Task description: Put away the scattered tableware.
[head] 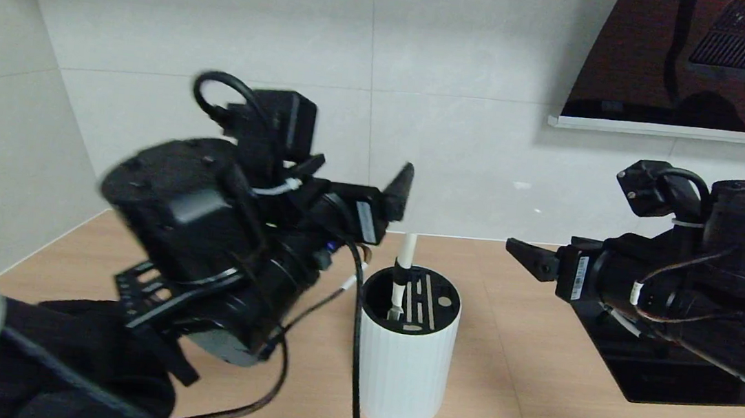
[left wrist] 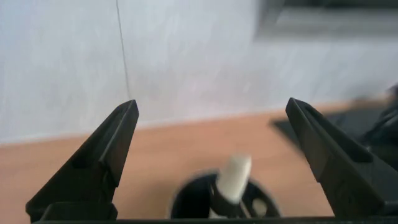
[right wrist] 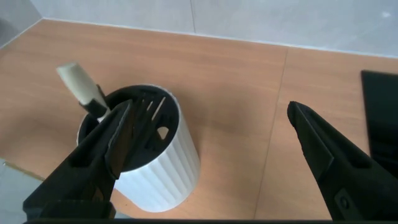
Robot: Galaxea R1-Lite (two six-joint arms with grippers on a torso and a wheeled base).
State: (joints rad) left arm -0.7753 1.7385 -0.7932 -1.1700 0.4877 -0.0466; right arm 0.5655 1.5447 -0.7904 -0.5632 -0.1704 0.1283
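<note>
Jaws stand spread wide on our left gripper [left wrist: 211, 109] and our right gripper [right wrist: 210, 109], holding nothing. We see the white-handled utensil [head: 405, 257] standing handle-up in a slot of the white holder [head: 404, 371] near the bench's [head: 506, 389] front edge, so we think it is put away.

Quick count for you: 2 grippers, the L gripper [left wrist: 211, 106] and the R gripper [right wrist: 209, 107], w/ 2 fingers [left wrist: 99, 162] ea. 1 white ribbed holder [head: 404, 371] sits just below the L gripper, between it & the R gripper. 1 utensil [head: 405, 254] w/ a pale handle stands in it under the L gripper. On the holder top you've got 1 big open well [head: 379, 293], 1 round hole [head: 446, 302] & a few narrow slots [head: 420, 296]; exact no. unclear. 1 wood counter [head: 533, 392] runs under both. 1 black cooktop [head: 658, 384] lies below the R gripper, and 1 dark hood [head: 692, 62] hangs above it.
</note>
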